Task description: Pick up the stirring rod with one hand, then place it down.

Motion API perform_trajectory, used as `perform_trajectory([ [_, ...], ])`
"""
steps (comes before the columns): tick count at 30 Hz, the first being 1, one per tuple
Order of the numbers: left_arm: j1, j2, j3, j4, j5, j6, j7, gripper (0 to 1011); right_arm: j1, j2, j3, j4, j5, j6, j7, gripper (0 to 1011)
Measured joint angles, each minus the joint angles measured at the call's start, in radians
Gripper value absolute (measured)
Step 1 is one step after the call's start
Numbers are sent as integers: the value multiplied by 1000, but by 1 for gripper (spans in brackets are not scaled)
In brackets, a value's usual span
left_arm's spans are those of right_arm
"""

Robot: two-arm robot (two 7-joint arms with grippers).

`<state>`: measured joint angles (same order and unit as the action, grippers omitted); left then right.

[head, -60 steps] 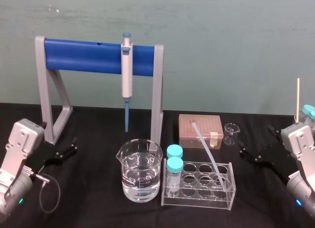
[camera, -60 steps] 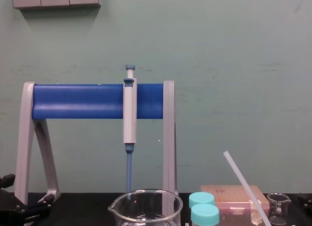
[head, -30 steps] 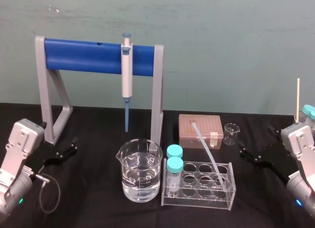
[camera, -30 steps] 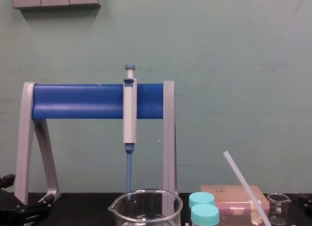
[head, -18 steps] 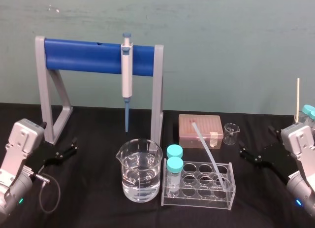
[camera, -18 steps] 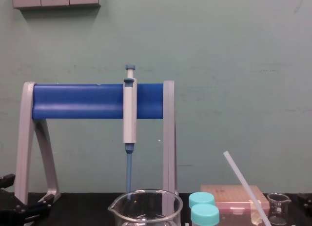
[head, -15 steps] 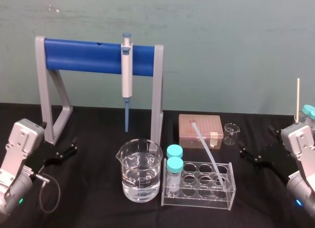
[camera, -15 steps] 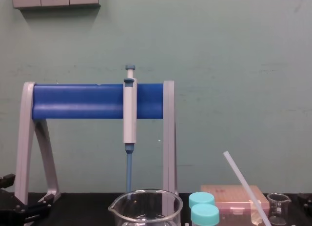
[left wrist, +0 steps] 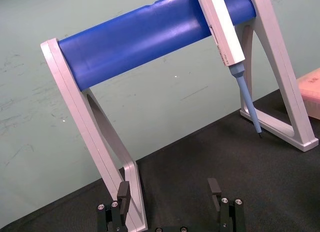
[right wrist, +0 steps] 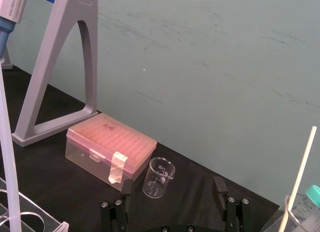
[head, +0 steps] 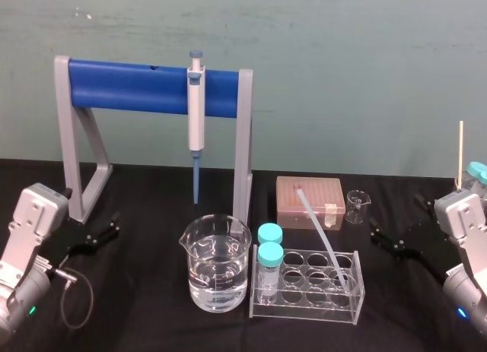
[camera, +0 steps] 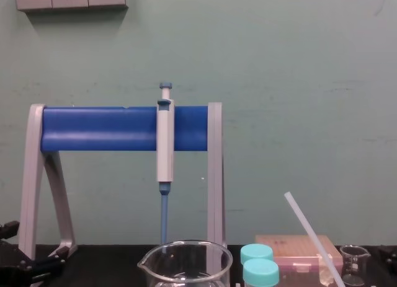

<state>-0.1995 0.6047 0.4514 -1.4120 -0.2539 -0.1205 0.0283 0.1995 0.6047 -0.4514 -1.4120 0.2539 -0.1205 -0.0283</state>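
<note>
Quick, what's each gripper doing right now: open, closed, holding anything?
Left gripper: jaws open, holding nothing.
Right gripper: jaws open, holding nothing.

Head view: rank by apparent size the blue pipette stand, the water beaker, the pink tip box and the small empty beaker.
Largest to smallest:
1. pipette stand
2. water beaker, though it sits nearer the camera than the box
3. pink tip box
4. small empty beaker, clearly the smallest

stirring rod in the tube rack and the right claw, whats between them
Head view: bare black table between the stirring rod and the open right claw; the small beaker stands just behind that stretch. The left claw is parked far left.
</note>
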Motion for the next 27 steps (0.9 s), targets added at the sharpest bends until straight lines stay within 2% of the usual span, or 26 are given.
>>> perform_trajectory([
  [19, 0, 0, 0, 0, 0, 0, 0, 1000, 0, -1, 2, 0, -2, 0, 0, 1002],
  [27, 0, 0, 0, 0, 0, 0, 0, 1000, -10, -3, 27, -32, -35, -35, 12, 1002],
])
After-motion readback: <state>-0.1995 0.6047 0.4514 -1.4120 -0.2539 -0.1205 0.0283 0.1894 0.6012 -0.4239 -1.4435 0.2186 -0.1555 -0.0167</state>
